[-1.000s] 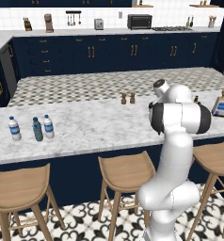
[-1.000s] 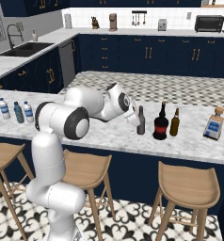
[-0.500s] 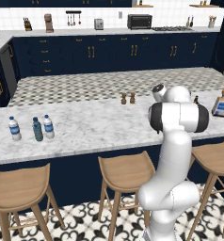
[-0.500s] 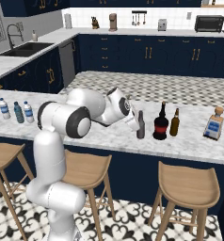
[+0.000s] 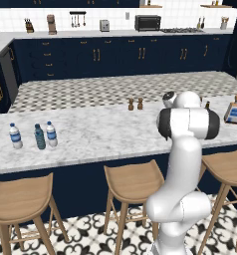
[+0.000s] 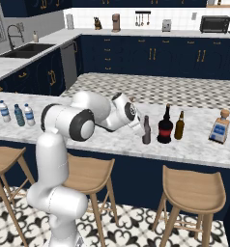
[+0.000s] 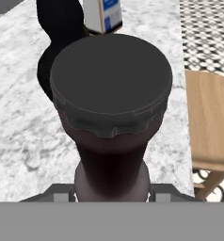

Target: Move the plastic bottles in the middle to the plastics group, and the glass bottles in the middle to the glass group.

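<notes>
I am looking along the hand, and the slim dark brown long-necked glass bottle [image 7: 111,122] is standing directly between the two fingers [image 7: 111,192], its long axis upright and its dark crown cap nearly under the camera. The fingers are standing partly open, one on each side of the body; they seem to be closed on it, but I cannot see the contact itself. In the right base view this bottle [image 6: 146,130] is standing on the white marble desk [image 6: 112,140], just left of the fat round-bellied black bottle with the red label [image 6: 165,126]. The amber-brown beer bottle [image 6: 179,126] and the square clear flask with the tan stopper [image 6: 219,127] are waiting further right, so the carry is going rightward. No container is involved here.
</notes>
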Controlling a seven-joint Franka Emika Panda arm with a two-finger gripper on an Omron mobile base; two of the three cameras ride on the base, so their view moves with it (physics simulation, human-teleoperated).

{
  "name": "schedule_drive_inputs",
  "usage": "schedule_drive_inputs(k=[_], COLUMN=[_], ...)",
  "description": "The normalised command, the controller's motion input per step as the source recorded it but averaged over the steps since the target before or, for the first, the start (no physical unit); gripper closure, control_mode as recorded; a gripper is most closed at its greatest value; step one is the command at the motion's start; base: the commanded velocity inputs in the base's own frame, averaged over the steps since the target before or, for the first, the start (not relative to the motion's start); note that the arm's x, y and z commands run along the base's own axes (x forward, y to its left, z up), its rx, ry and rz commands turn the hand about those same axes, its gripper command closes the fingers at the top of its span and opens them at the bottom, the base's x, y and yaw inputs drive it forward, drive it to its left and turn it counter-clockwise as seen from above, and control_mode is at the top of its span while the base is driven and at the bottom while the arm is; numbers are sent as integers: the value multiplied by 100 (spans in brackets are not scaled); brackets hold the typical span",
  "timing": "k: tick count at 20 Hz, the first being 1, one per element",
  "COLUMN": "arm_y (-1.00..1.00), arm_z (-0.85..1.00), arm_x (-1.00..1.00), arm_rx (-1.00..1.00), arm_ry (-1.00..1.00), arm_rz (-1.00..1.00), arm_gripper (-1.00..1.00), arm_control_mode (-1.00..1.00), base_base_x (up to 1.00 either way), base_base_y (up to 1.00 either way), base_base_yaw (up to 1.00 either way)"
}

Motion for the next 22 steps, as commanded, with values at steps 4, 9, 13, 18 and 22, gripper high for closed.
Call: schedule_drive_inputs(k=[4, 9, 13, 18, 22], arm_y=[-21, -1, 0, 0, 0], arm_z=[0, 0, -1, -35, -38], arm_x=[24, 11, 10, 1, 0], arm_rx=[0, 0, 0, 0, 0], arm_ry=[0, 0, 0, 0, 0], arm_rz=[-1, 0, 0, 0, 0], arm_gripper=[100, 100, 100, 100, 100], arm_control_mode=[-100, -100, -100, -100, -100], base_base_x=[0, 0, 0, 0, 0], base_base_y=[0, 0, 0, 0, 0], base_base_yaw=[0, 0, 0, 0, 0])
